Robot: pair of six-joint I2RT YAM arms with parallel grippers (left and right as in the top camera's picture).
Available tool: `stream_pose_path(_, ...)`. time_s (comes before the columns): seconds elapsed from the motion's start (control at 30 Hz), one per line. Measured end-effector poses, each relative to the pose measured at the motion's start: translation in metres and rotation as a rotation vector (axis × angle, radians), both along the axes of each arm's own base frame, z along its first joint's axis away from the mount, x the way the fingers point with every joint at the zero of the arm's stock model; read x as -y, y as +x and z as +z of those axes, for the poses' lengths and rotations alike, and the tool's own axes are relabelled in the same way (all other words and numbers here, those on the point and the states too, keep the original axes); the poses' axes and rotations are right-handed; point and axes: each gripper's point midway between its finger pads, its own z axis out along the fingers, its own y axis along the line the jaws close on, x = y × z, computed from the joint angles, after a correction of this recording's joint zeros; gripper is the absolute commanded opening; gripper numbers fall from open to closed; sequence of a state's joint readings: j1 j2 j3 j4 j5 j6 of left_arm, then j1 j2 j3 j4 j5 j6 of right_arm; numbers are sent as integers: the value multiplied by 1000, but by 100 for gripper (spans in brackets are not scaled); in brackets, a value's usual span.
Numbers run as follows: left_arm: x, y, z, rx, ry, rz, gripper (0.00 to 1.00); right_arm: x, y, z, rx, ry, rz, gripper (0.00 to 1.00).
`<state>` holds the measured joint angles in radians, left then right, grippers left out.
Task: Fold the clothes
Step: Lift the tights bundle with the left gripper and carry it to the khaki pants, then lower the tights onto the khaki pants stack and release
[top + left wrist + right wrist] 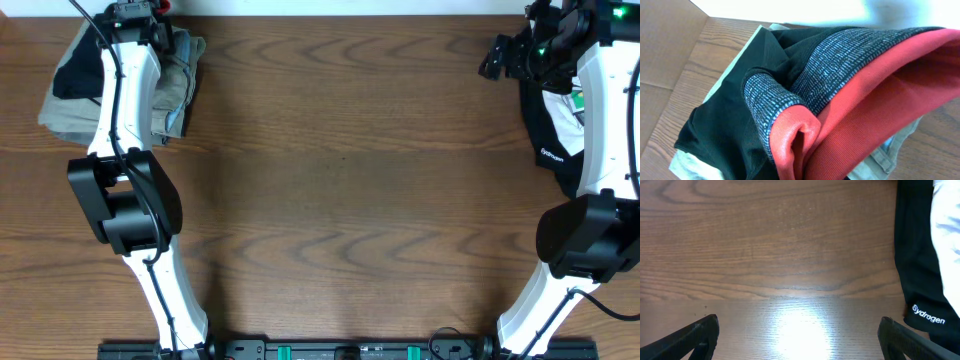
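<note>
Overhead, black pants (72, 72) lie atop khaki trousers (175, 92) at the surface's (340, 200) far-left edge, under the left tool (135, 12); wood beyond the trousers lies open. Left wrist shows their grey-red waistband (840, 55) bunched up, tool closed, fingers hidden. Right wrist: right tool (797, 330) spread wide over wood.

text: white logo (928, 315) reads "Sydrogen", first letter unsure | on: black garment (912, 255), near its hem | overhead: same logo, illegible | other text: none readable
</note>
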<state>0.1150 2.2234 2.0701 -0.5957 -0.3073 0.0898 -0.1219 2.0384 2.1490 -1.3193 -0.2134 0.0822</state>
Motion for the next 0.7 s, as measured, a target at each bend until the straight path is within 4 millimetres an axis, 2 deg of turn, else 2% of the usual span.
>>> stream_pose_path(0.03, 1, 0, -1, 2, -8, 0, 7, 0, 0, 0, 0, 0, 0, 99)
stream_pose_path(0.07, 1, 0, -1, 3, -12, 0, 15, 0, 0, 0, 0, -1, 0, 99)
stream_pose_path(0.13, 1, 0, -3, -1, -17, 0, 59, 0, 0, 0, 0, -1, 0, 99)
stream_pose_path(0.17, 2, 0, -3, -1, -22, 1, 87, 0, 0, 0, 0, -1, 1, 99)
stream_pose_path(0.2, 2, 0, -4, -3, -23, 0, 98, -1, 0, 0, 0, -1, 1, 99)
stream_pose_path(0.7, 4, -5, -10, -34, -32, 0, 98, -4, 8, 3, 33, -5, 10, 99)
